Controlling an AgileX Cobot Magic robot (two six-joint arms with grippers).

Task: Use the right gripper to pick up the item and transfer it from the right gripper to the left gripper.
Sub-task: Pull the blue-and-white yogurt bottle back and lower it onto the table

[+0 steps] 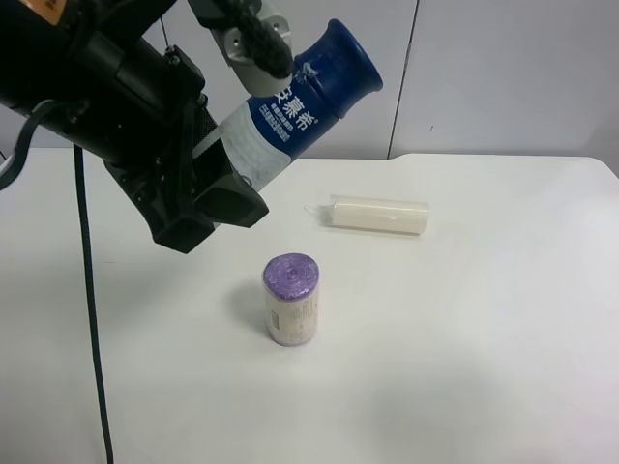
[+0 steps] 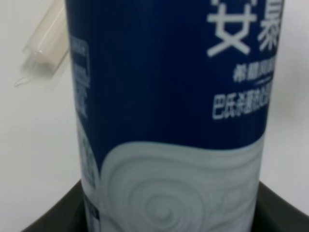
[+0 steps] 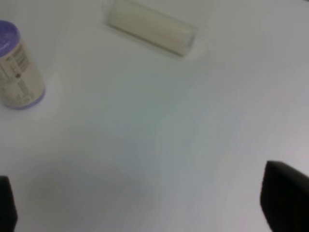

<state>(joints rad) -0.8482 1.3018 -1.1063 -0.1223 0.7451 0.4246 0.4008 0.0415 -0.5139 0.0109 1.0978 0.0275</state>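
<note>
Filling the left wrist view, the item is clamped about its lower body by the left gripper, tilted at the exterior frame's upper left. The right gripper is seen spread wide and empty over the table. Handover is judged complete; the left gripper is soon to open.

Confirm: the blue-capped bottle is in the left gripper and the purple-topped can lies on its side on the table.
No: the squat purple-topped can stands upright on the white table, as the exterior high view shows. The slim blue-capped bottle is in the left gripper.
</note>
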